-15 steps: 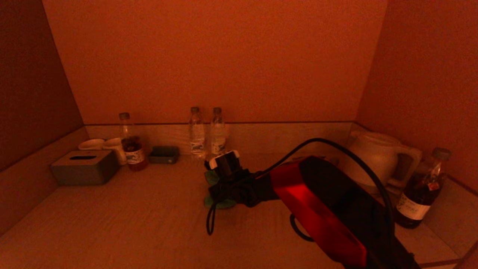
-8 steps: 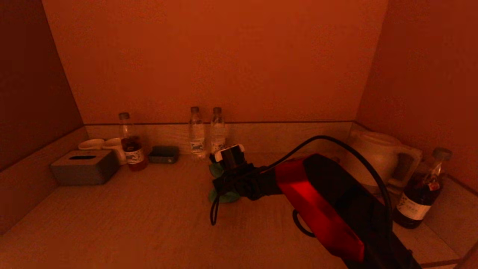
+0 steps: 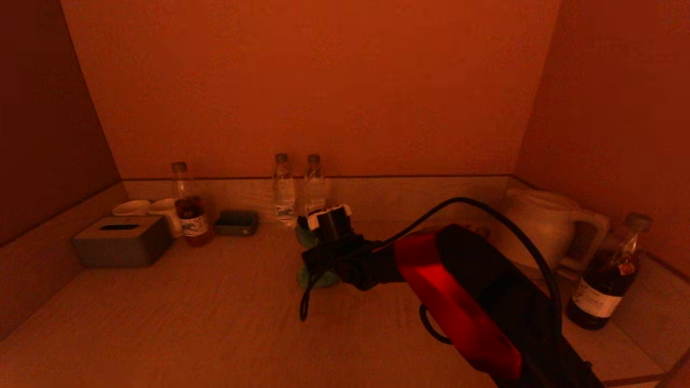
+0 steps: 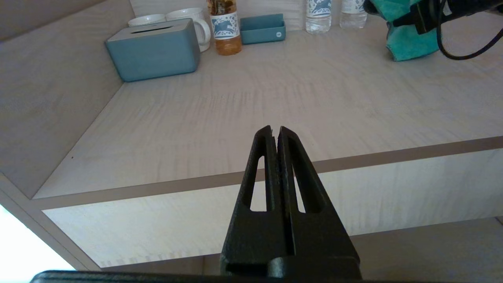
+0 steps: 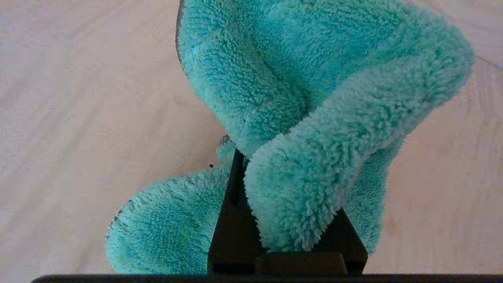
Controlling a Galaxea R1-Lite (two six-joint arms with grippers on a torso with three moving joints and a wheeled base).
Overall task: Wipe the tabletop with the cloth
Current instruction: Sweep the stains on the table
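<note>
Cloth (image 5: 275,129): lying bunched on the desk (image 3: 161,312) near the middle-back, just in front of the two water bottles (image 3: 296,188); teal, fluffy microfibre pile; folding over itself in thick loops.
Right gripper (image 5: 271,188): reaching over the desk centre, fingers (image 5: 232,220) clamping a fold of the cloth, pile bulging out over both sides of the grip.
Left gripper (image 4: 278,135): hanging off the front edge of the desk, above its level, fingers pressing together on nothing; looking idle.
Handling, as a judgement: very light, soft and limp; no risk of breakage; likely draping and dragging rather than sliding flat, and prone to rolling up under a sideways push.
Grip point, as a judgement: pinching a thick gathered fold near the middle looking sound; holding a thin edge probably letting the cloth pull free or trail.
Contact: lower part of the cloth touching the desk, upper loop standing clear of it; pressing lower probably needed for wider wiping contact.
Hazards, as a judgement: bottles just behind the cloth, kettle (image 3: 544,226) and dark bottle (image 3: 609,275) off to the right; black cable (image 3: 307,302) dangling near the desk.
</note>
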